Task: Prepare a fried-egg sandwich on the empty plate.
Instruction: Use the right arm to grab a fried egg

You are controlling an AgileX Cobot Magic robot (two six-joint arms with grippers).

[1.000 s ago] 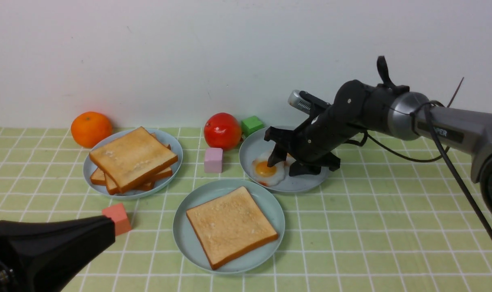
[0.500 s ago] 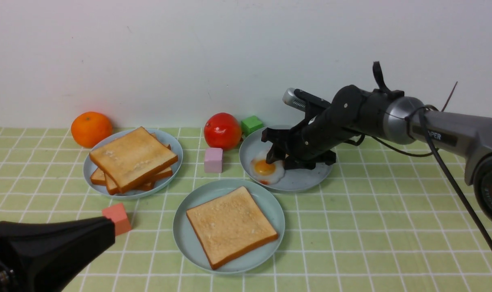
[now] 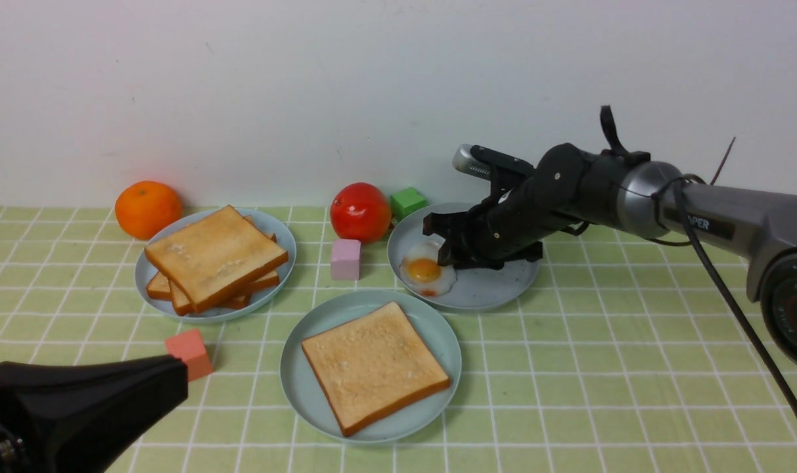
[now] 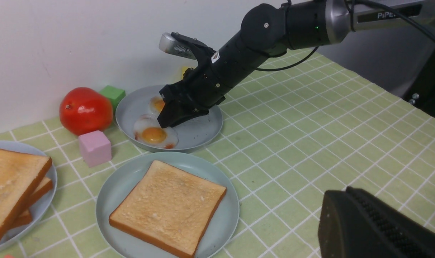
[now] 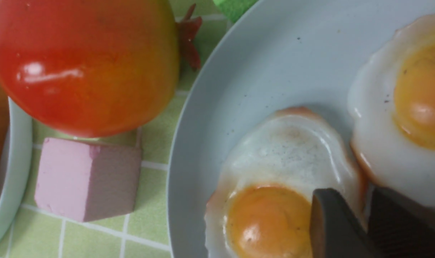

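- Since a second ago, we are seeing the right gripper [image 3: 449, 257] sitting lower over its plate, its fingers [image 5: 334, 222] drawn in from wide to narrow, and the fried egg [image 3: 426, 272] lying slightly further left.
- We are finding an orange [image 3: 148, 209] resting by the wall at far left.
- Just right of it, a stack of toast slices [image 3: 214, 256] is lying on the left grey-blue plate [image 3: 285, 244].
- Nearer us, the left gripper [image 3: 168, 384] is hovering beside a coral cube [image 3: 189, 353], its fingers pressed together and holding nothing.
- At centre, the pale teal plate [image 3: 303, 384] is carrying one toast slice [image 3: 374, 364], with no egg on it yet.
- Behind it, a pink cube [image 3: 345, 259], a red tomato [image 3: 361, 211] and a green cube [image 3: 408, 202] are standing near one another.
- On the right grey-blue plate [image 3: 497, 289], the fried egg is lying flat with a second egg [image 4: 157, 104] behind it.
- We are watching the right gripper's narrow fingers closing at the edge of the fried egg's white beside the yolk.
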